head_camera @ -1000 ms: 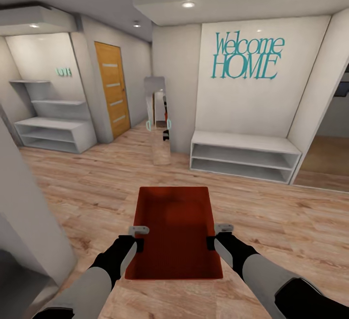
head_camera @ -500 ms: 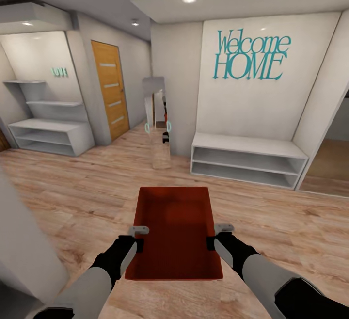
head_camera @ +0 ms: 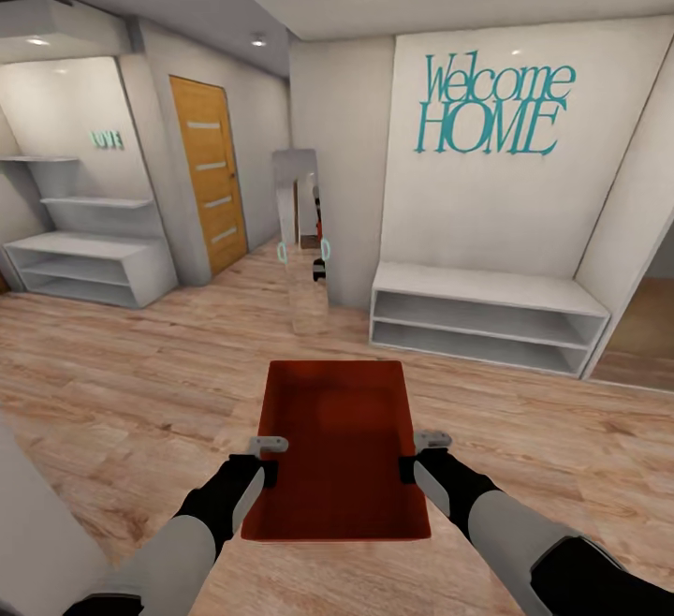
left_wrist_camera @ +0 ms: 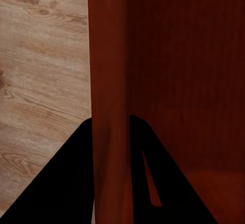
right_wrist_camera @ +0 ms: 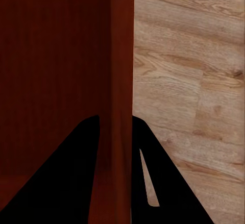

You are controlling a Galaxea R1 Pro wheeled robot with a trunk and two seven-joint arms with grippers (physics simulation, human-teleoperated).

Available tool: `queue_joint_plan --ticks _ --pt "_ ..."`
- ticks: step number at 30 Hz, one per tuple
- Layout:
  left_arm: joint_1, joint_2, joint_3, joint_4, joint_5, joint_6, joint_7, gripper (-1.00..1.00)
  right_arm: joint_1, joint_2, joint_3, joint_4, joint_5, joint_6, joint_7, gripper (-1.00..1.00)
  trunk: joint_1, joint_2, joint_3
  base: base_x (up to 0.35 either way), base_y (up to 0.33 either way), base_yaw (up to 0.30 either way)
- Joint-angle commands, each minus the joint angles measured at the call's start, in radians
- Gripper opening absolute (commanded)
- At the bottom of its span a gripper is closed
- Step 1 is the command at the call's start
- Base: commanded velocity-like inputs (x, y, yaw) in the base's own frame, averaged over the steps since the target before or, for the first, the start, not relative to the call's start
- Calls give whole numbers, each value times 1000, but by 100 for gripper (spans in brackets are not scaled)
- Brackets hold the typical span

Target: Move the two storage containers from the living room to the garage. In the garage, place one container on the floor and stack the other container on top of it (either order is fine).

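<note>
While the base rolled over light wood plank flooring (head_camera: 140,382), the matte orange-red topless rectangular bin (head_camera: 337,447) hung between both end effectors, long axis pointing away from the robot: left end effector (left_wrist_camera: 111,127) pinched its left wall, right end effector (right_wrist_camera: 116,127) its right wall, equally near.

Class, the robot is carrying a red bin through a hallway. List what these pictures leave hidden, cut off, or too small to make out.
- Storage container: its underside, hidden by its own walls in the head view.
- Small teal wall lettering: too small and blurred to read, head view.
- Room behind the wooden door: door shut.
- Left gripper and right gripper: finger pads hidden by the wall they clamp, wrist views.
- Second container's whereabouts: cannot tell.
</note>
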Motion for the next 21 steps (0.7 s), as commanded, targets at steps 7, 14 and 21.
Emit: queue_joint_plan --ticks 7,14,21 --pt "0 11 -12 36 -11 55 8 -100 -1 -1 37 -26 -22 2 -7 -100 1 -2 -2 322 0 0" --pt "0 11 -12 36 -11 55 8 -100 -1 -1 37 -26 -22 2 -8 -100 1 -2 -2 322 0 0" --pt "0 11 -12 36 -11 55 8 -100 -1 -1 37 -26 -22 2 -7 -100 1 -2 -2 322 0 0"
